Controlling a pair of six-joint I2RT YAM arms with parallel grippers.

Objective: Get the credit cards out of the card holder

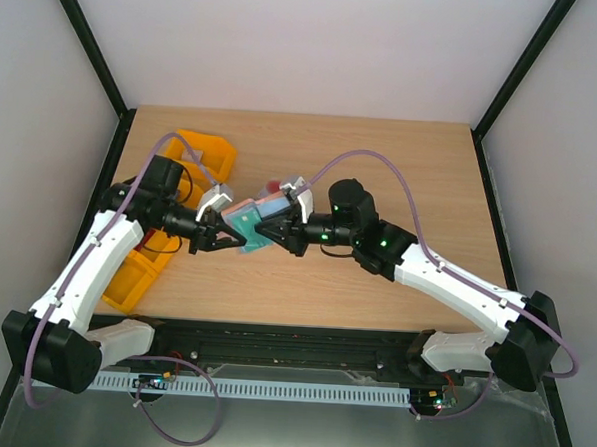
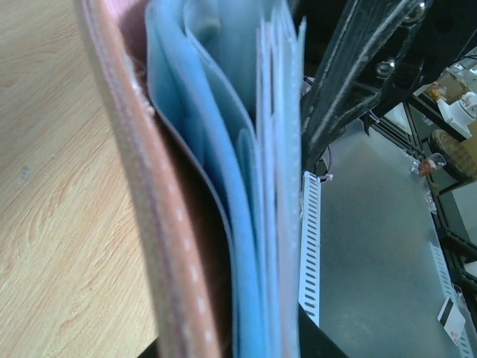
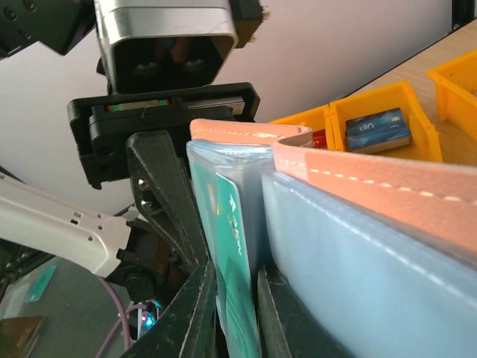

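The surface [image 1: 382, 168] was a pale board with a wood grain. Two orange bins lay on it along its left side: the far bin [image 1: 214, 151] toward the back edge, and the near bin [image 1: 135, 280] by the front left corner, partly hidden from above. In the right wrist view, a compartment [image 3: 373, 101] of one of them held a small blue box [image 3: 378, 130].

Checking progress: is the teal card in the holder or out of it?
In: the teal card stands between grey-blue layers of the card holder, with the right gripper pinching its edge.
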